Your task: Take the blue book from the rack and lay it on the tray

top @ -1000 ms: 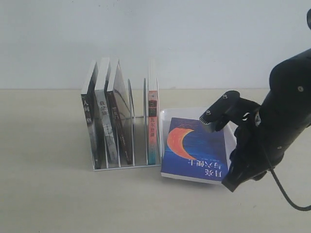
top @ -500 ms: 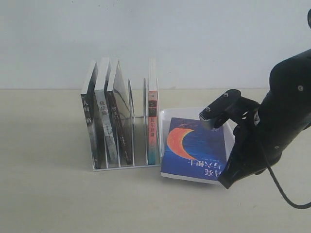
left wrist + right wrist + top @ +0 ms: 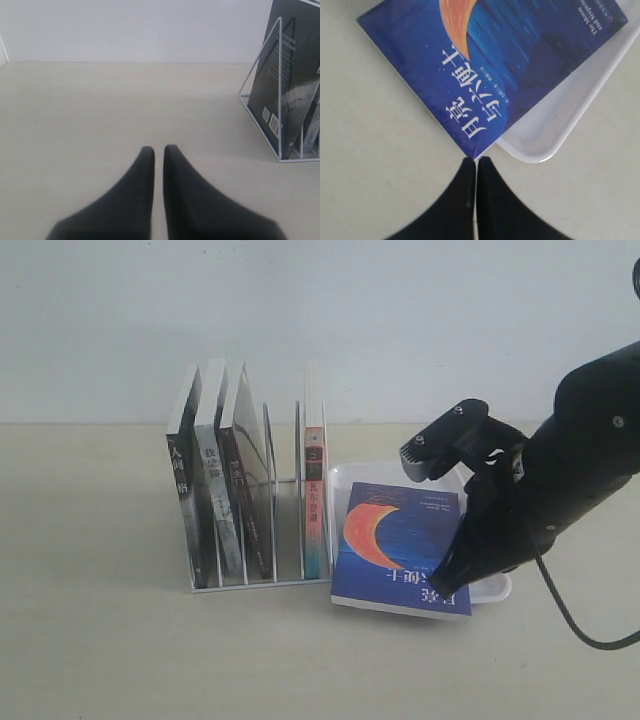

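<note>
The blue book lies cover up, orange crescent showing, partly on the white tray and jutting over its near rim onto the table. In the right wrist view the blue book covers most of the tray. My right gripper is shut, its tips right at the book's near right corner with nothing between them. The white wire rack stands to the left of the tray. My left gripper is shut and empty above bare table, away from the rack.
Two black-spined books and a grey-spined one between them lean in the rack's left slots, and a pink-and-teal-spined book stands in its right slot, close to the blue book's edge. A white wall runs behind the table.
My right gripper has shifted a little left, still at the blue book's near right corner. The book and tray look unmoved. The tray's near right corner now shows.
</note>
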Available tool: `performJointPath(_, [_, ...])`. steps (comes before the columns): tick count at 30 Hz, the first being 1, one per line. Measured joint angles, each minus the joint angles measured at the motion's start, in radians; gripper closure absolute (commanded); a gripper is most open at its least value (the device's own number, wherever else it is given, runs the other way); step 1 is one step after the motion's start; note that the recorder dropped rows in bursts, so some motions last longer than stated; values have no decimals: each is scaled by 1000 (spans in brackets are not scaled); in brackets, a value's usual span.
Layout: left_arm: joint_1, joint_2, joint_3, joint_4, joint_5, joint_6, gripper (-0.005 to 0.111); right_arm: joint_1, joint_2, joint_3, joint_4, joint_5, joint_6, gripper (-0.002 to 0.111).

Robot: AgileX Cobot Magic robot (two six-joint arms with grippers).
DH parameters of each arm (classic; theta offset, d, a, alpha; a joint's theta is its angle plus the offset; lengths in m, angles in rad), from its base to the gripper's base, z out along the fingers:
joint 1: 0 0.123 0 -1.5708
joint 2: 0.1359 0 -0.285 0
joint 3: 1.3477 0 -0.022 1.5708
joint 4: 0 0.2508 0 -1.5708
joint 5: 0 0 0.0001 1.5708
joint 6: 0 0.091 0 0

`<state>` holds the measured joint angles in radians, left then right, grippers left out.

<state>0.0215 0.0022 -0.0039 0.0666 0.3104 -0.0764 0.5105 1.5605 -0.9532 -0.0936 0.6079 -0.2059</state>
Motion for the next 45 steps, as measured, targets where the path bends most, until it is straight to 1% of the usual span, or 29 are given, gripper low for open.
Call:
performJointPath(7, [0, 0, 0, 0, 0, 0, 101, 0, -12, 0, 0, -26, 0, 108])
performJointPath(13, [0, 0, 0, 0, 0, 0, 101, 0, -152, 0, 0, -43, 0, 108])
performJointPath(20, [0, 0, 0, 0, 0, 0, 101, 0, -494, 0, 2, -51, 107, 108])
performJointPath(28, [0, 0, 0, 0, 0, 0, 101, -2, -929, 0, -25, -19, 122, 108])
performJointPath(31, [0, 0, 0, 0, 0, 0, 101, -41, -1070, 25, -41, -11, 122, 108])
performJointPath(35, [0, 0, 0, 0, 0, 0, 101, -148, -1204, 132, -76, -34, 122, 108])
performJointPath(37, [0, 0, 0, 0, 0, 0, 101, -196, -1258, 217, -102, -71, 120, 108])
performJointPath(38, [0, 0, 0, 0, 0, 0, 101, -232, -1303, 311, -112, -127, 120, 108])
performJointPath(39, [0, 0, 0, 0, 0, 0, 101, -243, -1318, 358, -115, -162, 120, 108])
performJointPath(40, [0, 0, 0, 0, 0, 0, 101, -265, -1352, 452, -115, -242, 126, 108])
performJointPath(41, [0, 0, 0, 0, 0, 0, 101, -270, -1366, 487, -115, -274, 134, 108])
performJointPath(42, [0, 0, 0, 0, 0, 0, 101, -275, -1388, 566, -115, -343, 162, 108])
performJointPath(43, [0, 0, 0, 0, 0, 0, 101, -274, -1393, 595, -115, -366, 178, 108])
performJointPath(45, [0, 0, 0, 0, 0, 0, 101, -275, -1422, 704, -115, -424, 251, 108])
